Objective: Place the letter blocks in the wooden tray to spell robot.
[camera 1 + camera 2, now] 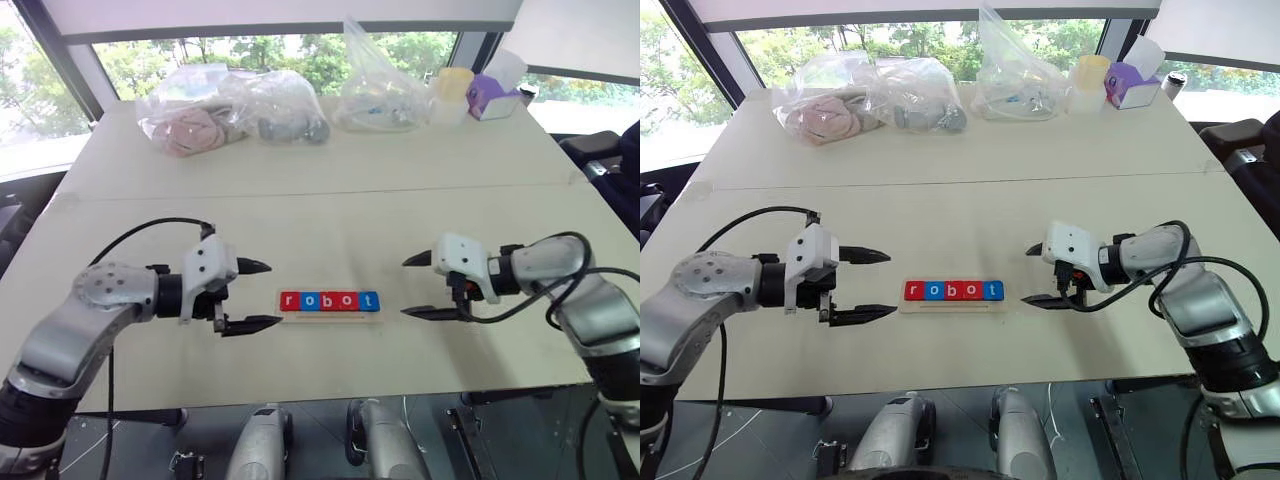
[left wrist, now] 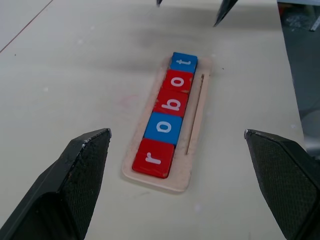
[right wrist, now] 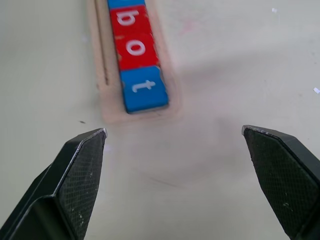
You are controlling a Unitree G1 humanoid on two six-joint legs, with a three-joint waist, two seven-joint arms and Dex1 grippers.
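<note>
Left of the tray (image 1: 330, 311), the left gripper (image 1: 258, 295) hangs spread wide and empty. In the tray the blocks (image 1: 330, 301) sit in a row reading r-o-b-o-t. Right of the tray, the right gripper (image 1: 411, 286) gapes wide, empty.

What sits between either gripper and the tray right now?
Nothing visible. Bare table lies between the left gripper and the wooden tray, and between the right gripper and its other end. All five letter blocks already sit in it, reading robot.
</note>
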